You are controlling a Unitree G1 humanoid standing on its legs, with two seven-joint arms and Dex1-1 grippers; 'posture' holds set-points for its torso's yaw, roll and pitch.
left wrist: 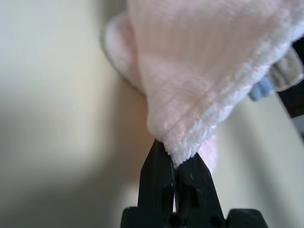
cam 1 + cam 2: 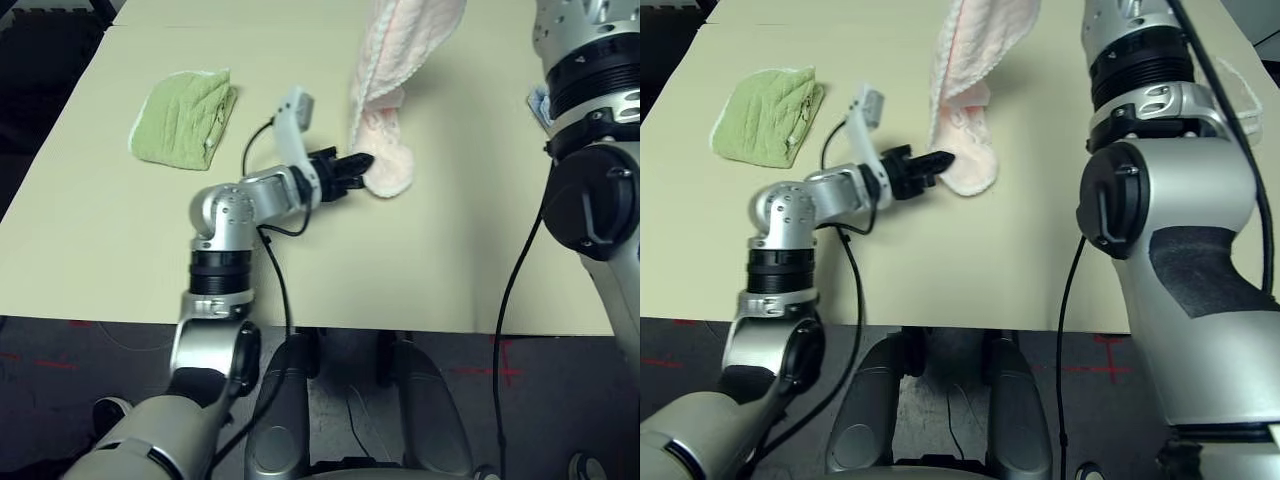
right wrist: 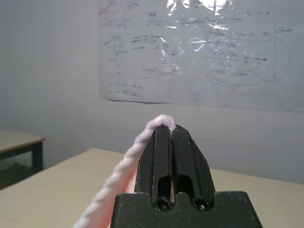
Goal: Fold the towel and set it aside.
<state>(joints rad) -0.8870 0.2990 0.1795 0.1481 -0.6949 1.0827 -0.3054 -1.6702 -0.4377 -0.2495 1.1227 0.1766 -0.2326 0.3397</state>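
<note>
Nearest the robot, the left forearm reaches out low over the beige counter (image 2: 450,260), and the left gripper (image 2: 362,168) at its end is shut beside the bottom corner of the towel (image 2: 385,110). In the left wrist view the two black fingers (image 1: 159,175) sit pressed together with the white-edged tip of the pink terry cloth hanging in front of them.

The towel itself hangs down from above, a pale pink drape with a white stitched border. Its lowest fold rests on the counter just beside the left gripper, while the rest rises steeply out of the top of the head views.

The right arm stands tall on the right side, its black and silver joints close to the camera. The right gripper (image 3: 171,133) points upward, clamped tight on the upper edge of the towel: the right wrist view shows a rolled pink hem coming over the closed fingertips and trailing down one side of them. Behind it hangs a white sheet (image 3: 199,47) covered in handwriting on a pale wall.

Further out on the counter, well apart from the pink cloth and to the left of the left arm, lies a folded light green towel (image 2: 185,115). The left wrist view also shows blurred bits of blue cloth (image 1: 262,89) and beige cloth (image 1: 287,71) past the hanging towel.
</note>
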